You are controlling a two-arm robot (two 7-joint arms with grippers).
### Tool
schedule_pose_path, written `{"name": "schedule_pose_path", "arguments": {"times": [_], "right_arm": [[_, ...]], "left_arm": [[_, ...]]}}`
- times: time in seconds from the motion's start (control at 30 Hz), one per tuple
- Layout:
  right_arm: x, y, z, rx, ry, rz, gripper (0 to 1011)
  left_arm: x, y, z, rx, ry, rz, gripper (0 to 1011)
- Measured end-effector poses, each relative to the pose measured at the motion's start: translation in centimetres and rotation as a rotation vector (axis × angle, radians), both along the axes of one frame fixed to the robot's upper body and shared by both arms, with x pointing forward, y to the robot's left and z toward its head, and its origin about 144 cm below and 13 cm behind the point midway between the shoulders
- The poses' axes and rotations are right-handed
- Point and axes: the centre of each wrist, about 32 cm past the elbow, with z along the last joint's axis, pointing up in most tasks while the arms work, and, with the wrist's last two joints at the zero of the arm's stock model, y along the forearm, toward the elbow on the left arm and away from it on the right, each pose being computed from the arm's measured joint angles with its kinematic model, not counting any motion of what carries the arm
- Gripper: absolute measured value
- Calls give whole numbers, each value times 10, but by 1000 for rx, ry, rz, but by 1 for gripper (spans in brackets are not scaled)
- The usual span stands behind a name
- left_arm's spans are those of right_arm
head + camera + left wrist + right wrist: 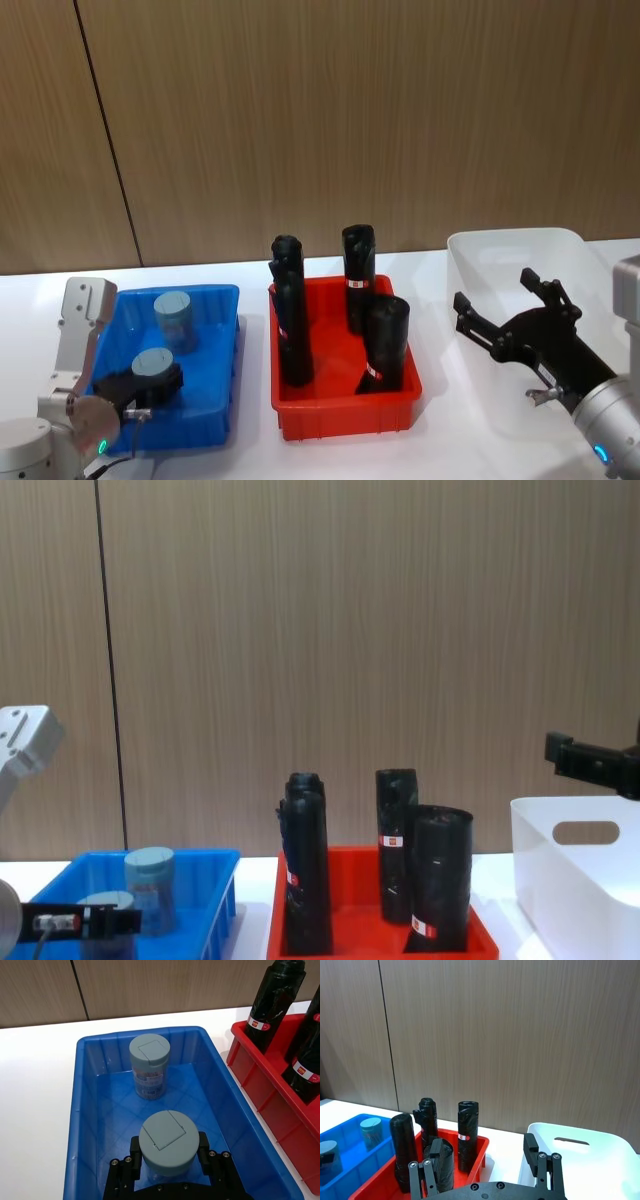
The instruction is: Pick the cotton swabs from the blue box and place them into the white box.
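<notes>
Right pincer hangs released, jaws spread wide, above the white box, and it covers part of that box's near side from your head view. Left pincer sits low in the blue box, clenched on the nearer jar of cotton swabs. That jar's lid hides its label and the contact below. You see the second jar standing free near the far wall.

The lid of the nearer cotton swabs jar hides its body from us, and the left tool clamping it is cut off at the edge. The white box runs past the chest view's edge.
</notes>
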Motion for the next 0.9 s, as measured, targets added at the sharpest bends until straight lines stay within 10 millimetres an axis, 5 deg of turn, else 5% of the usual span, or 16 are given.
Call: {"name": "schedule_pose_path", "arguments": {"times": [0.9], "right_arm": [[0,0,0,0,0,0,1002]], "left_arm": [[-13,-2,31,46,-293,-145,659]]}}
